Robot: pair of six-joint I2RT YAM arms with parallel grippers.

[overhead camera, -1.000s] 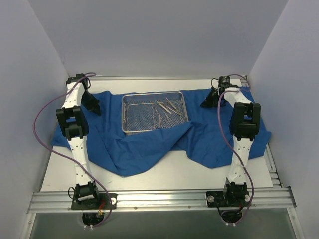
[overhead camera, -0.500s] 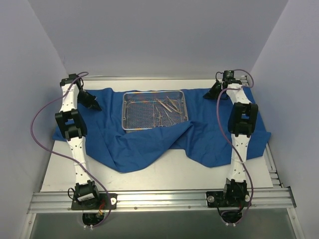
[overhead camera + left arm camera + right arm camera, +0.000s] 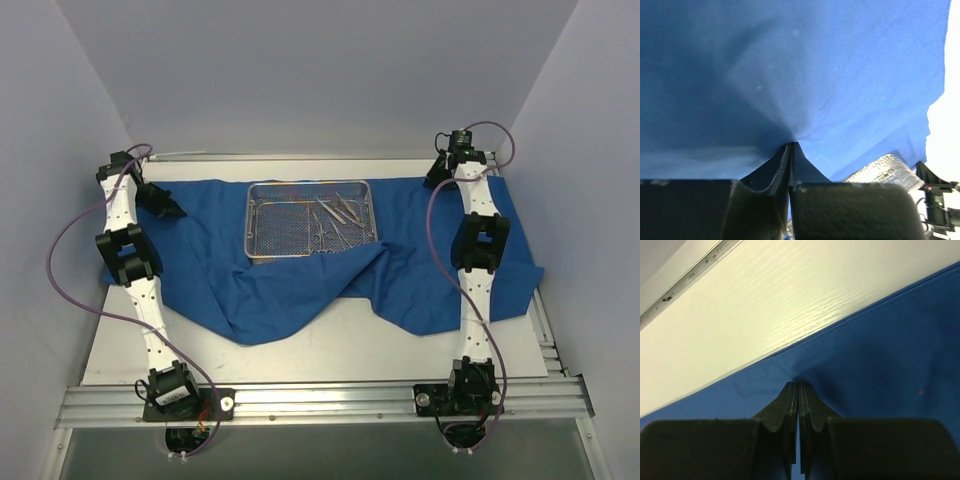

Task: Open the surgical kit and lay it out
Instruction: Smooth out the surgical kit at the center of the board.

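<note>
Wire-mesh tray (image 3: 280, 235): far-centre on blue wrap (image 3: 260, 295), steel instruments (image 3: 335, 218) piled in right half | left gripper (image 3: 791, 145): pinched tight on wrap's left side | right gripper (image 3: 798, 385): pinched tight on wrap's far hem, white table (image 3: 765, 305) just beyond

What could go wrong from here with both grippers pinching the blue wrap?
1. The wire-mesh tray sits on the blue cloth wrap; pulling outward could drag it and jostle the steel instruments.
2. The left gripper and right gripper pinch only small folds, which might slip out.

The white table (image 3: 400, 350) carries the royal-blue cloth wrap (image 3: 250, 300), spread across its far half.
</note>
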